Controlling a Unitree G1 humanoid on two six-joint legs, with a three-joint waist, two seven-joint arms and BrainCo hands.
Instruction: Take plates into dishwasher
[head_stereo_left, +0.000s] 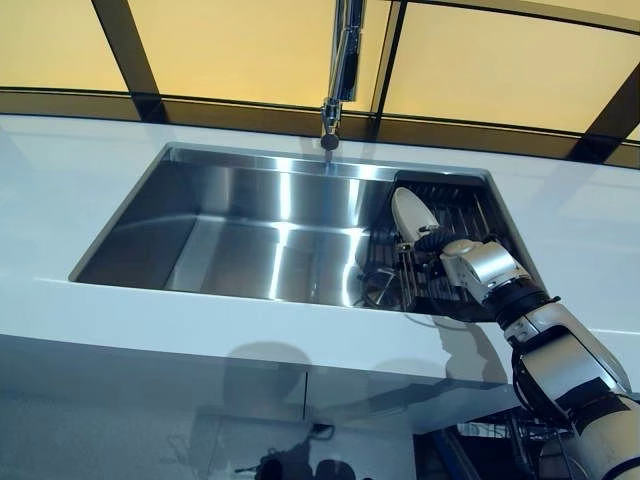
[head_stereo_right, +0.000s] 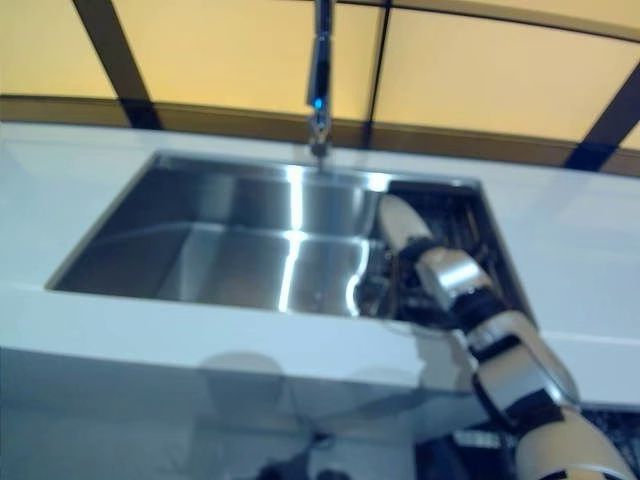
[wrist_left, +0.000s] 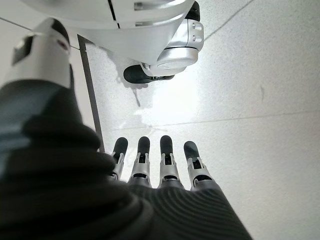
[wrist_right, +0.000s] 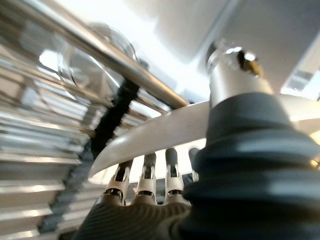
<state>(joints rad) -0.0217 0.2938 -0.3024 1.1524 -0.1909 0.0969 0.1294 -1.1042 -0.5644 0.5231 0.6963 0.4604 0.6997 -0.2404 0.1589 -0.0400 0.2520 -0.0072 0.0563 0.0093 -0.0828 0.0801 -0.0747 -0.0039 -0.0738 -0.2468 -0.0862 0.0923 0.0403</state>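
Observation:
A white plate (head_stereo_left: 411, 214) stands on edge in the dark dish rack (head_stereo_left: 462, 203) at the right end of the steel sink (head_stereo_left: 240, 235). My right hand (head_stereo_left: 468, 264) reaches over the counter edge into the rack and is on this plate. In the right wrist view the plate's rim (wrist_right: 160, 132) runs between the fingers (wrist_right: 146, 176) on one face and the thumb (wrist_right: 235, 82) on the other, closing on it. My left hand (wrist_left: 150, 172) shows only in its own wrist view, hanging low over the floor with fingers straight and nothing in it.
A tall faucet (head_stereo_left: 343, 60) rises behind the sink's middle. A clear glass (head_stereo_left: 379, 287) sits in the rack beside the plate, close to the rack's steel bars (wrist_right: 100, 45). White counter (head_stereo_left: 90, 310) surrounds the sink; windows run behind it.

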